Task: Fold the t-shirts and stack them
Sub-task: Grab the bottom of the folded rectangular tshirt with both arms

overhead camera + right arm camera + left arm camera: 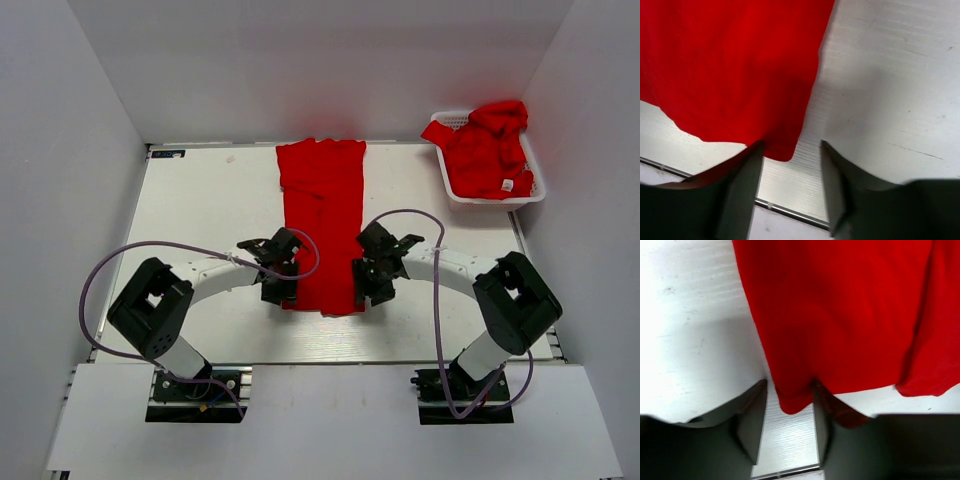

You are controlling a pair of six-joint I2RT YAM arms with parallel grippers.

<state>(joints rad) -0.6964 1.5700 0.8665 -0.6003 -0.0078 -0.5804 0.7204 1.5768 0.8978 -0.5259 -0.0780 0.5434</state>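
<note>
A red t-shirt [322, 220] lies flat on the table as a long narrow strip, sides folded in, running from the far edge toward me. My left gripper [276, 291] is open at its near left corner; in the left wrist view that corner [792, 402] sits between the fingers [752, 420]. My right gripper [362, 292] is open at the near right corner; in the right wrist view that corner [782, 150] lies by the left finger [742, 185]. More red t-shirts [487, 150], one with a small white tag, are piled in the basket.
A white plastic lattice basket [447, 183] stands at the table's far right corner. White walls enclose the table on three sides. The table's near edge [790, 212] runs just behind both grippers.
</note>
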